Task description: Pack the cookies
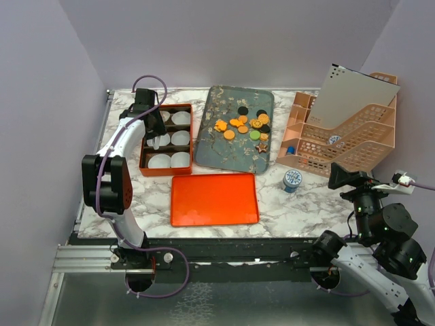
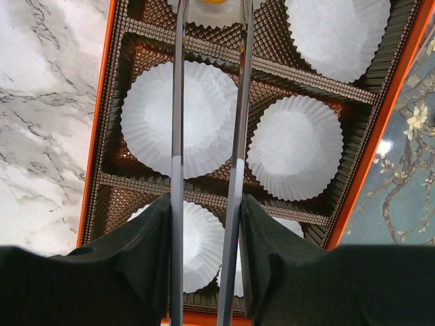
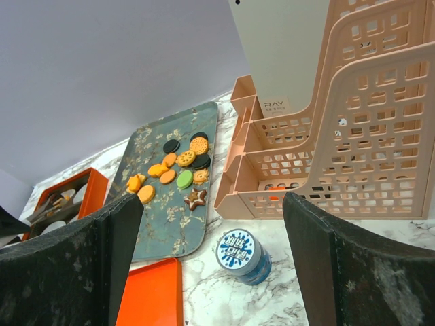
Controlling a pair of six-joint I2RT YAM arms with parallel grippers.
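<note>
Marble-patterned table (image 1: 299, 204) top is seen from above, closed in by pale lilac walls. A floral tray (image 1: 209, 149) lies at mid-table, and the cookies (image 1: 245, 124) are clustered on its far right part. Just left of the tray an orange box (image 1: 189, 136) is set, its compartments fitted with white liners (image 1: 180, 138); the left gripper (image 1: 155, 125) is held above it. An orange lid (image 1: 214, 198) lies just in front of the tray. Right of the tray a peach rack (image 1: 343, 139) is stood with a pale board (image 1: 353, 95) leaning in it, and a blue tin (image 1: 293, 179) is placed near the tray's near right corner. The right gripper (image 1: 343, 175) is raised to the right of the tin, well apart from the tray.

From the left wrist, the black fingers (image 2: 149, 258) are seen closed on a pair of metal tongs (image 2: 178, 136), whose arms run narrowly side by side over the liners. An orange scrap (image 2: 214, 1) is cut off by the top edge between the tong tips; what it is cannot be told. A strip of tray is shown at the right edge.

From the right wrist, the right gripper is seen spread wide with nothing in it. The cookies are shown on the tray's far half: mostly orange, some black, one green, and one brown star at the rack-side edge.
</note>
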